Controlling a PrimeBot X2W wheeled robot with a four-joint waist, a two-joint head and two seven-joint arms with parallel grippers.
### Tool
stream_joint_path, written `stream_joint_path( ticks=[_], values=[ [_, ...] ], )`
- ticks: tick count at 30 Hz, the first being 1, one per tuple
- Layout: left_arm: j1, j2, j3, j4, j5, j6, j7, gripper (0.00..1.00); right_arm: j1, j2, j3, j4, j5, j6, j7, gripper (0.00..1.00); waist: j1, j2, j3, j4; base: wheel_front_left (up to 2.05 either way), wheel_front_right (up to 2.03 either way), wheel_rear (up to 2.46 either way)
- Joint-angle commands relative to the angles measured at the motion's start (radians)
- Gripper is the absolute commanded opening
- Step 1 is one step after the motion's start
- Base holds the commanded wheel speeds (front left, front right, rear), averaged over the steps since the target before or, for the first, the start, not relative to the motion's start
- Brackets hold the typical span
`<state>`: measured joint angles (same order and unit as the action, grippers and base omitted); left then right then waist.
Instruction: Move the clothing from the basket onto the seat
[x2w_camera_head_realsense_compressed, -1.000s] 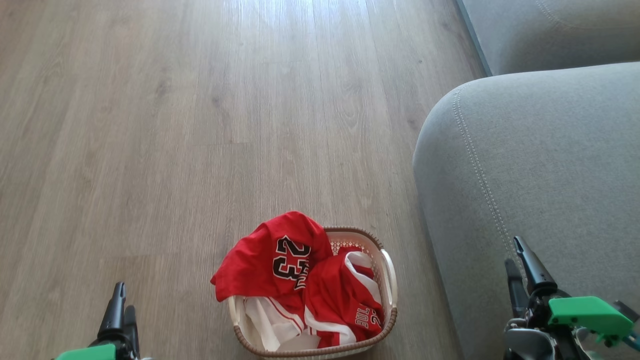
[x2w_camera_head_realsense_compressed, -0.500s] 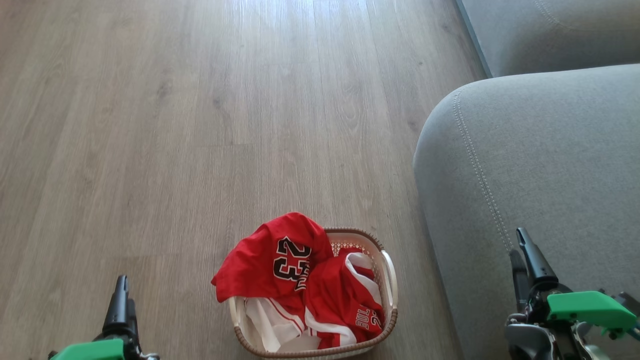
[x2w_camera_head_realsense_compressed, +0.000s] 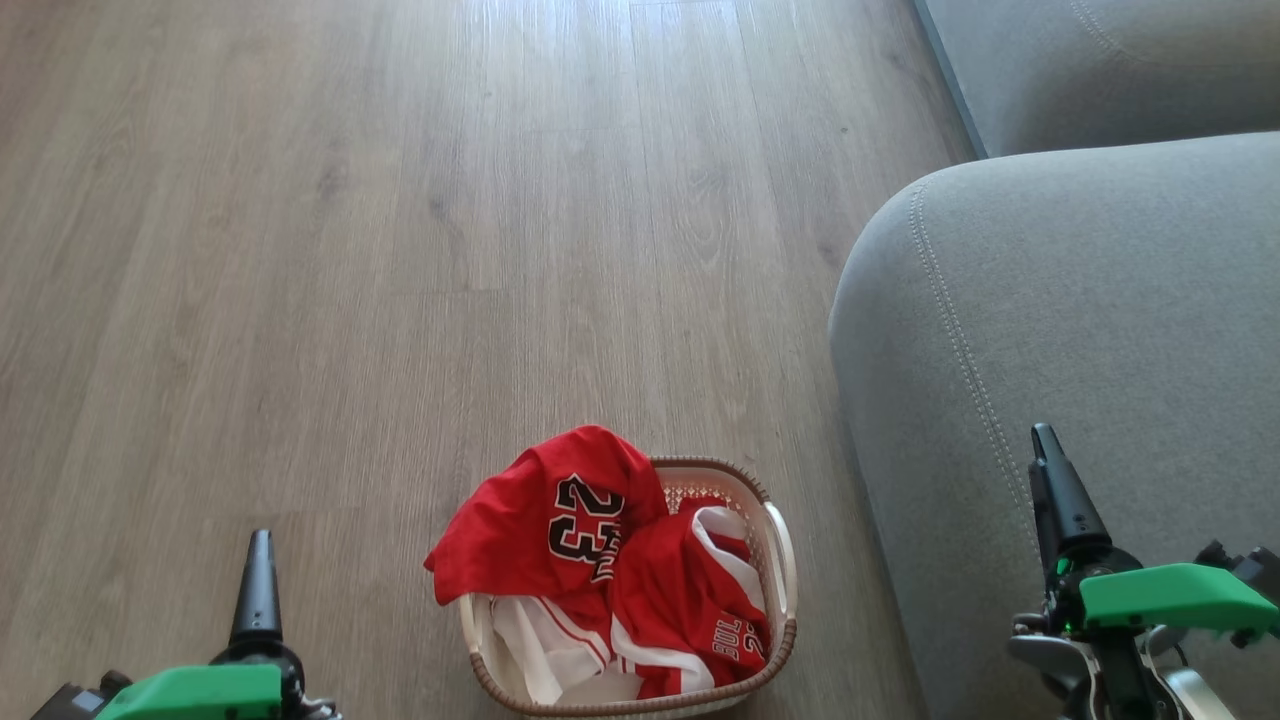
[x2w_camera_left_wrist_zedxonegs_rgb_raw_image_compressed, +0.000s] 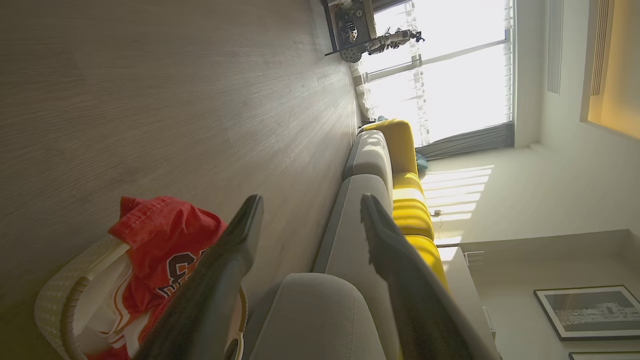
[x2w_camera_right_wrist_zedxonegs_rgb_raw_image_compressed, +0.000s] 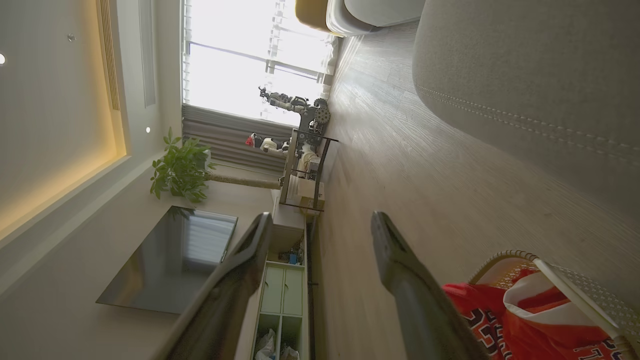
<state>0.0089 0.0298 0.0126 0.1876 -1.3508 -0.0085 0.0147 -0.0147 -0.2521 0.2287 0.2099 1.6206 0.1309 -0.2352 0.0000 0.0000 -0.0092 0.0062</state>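
The clothing lies heaped in the basket on the floor at the bottom centre of the head view. A red jersey marked "23" hangs over the basket's left rim, with red shorts beside it. The grey seat stands just right of the basket. My left gripper hovers over the floor left of the basket, apart from it. My right gripper hangs over the seat's edge. Both wrist views show open, empty jaws: left gripper, right gripper. The clothing and the basket sit low in those views.
Wood floor stretches ahead and to the left. A second grey sofa section lies at the far right. Yellow cushions line the sofa back. A television, low cabinet, plant and shelf stand along the far wall.
Both grippers have risen in the head view, reaching a little farther forward. The clothing and basket have not moved.
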Motion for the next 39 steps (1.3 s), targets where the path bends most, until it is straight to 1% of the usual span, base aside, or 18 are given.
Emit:
stream_joint_path(
  ticks=[1,5,6,16,27,39],
  values=[
    [-0.024,0.010,0.000,-0.044,0.034,0.001,-0.011,1.00,-0.032,-0.002,-0.015,-0.044,-0.042,0.000,-0.007,1.00,0.0000,0.0000,0.000,0.000,0.00,0.00,0.00],
    [-0.024,0.010,-0.013,-0.055,0.100,0.005,-0.023,1.00,-0.029,0.008,-0.023,-0.060,-0.118,0.000,-0.008,1.00,0.0000,0.0000,0.000,0.002,0.00,0.00,0.00],
    [-0.024,0.010,-0.013,-0.055,0.100,0.005,-0.023,1.00,-0.029,0.008,-0.023,-0.060,-0.118,0.000,-0.008,1.00,0.0000,0.0000,0.000,0.002,0.00,0.00,0.00],
    [-0.020,0.012,-0.041,-0.066,0.276,0.014,-0.053,1.00,-0.019,0.030,-0.048,-0.079,-0.310,0.000,-0.010,1.00,0.0000,0.0000,-0.002,0.003,0.00,0.00,0.00],
    [-0.008,0.013,-0.055,-0.052,0.468,0.023,-0.085,1.00,-0.009,0.055,-0.077,-0.067,-0.495,0.000,-0.013,1.00,0.0000,0.0000,-0.006,0.004,0.00,0.00,0.00],
    [0.007,0.015,-0.065,-0.045,0.634,0.029,-0.121,1.00,-0.001,0.082,-0.110,-0.052,-0.683,0.000,-0.015,1.00,0.0000,0.0000,-0.013,0.007,0.00,0.00,0.00]
  ],
)
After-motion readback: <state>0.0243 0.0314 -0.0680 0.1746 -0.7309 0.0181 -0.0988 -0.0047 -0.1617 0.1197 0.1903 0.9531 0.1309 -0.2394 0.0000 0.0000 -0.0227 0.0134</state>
